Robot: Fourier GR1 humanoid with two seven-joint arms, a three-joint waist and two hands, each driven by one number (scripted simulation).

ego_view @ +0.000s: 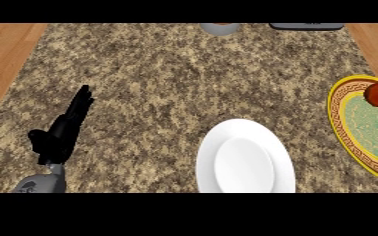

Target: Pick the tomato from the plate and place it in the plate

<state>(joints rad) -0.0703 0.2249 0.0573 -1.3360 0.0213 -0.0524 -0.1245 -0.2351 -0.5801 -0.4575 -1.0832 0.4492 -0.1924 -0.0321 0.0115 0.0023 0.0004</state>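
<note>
A red tomato [372, 94] lies on a yellow-rimmed patterned plate [341, 111] at the right edge of the head view, both cut off by the frame. A plain white plate [245, 160] sits on the counter at the lower middle, with nothing on it. My left hand [65, 129] rests at the lower left, fingers straight and pointing away, holding nothing and far from both plates. My right hand does not show.
The granite counter [184, 80] is flanked by wood strips at left and right. A grey round object [220, 28] and a dark flat object [306, 26] sit at the far edge.
</note>
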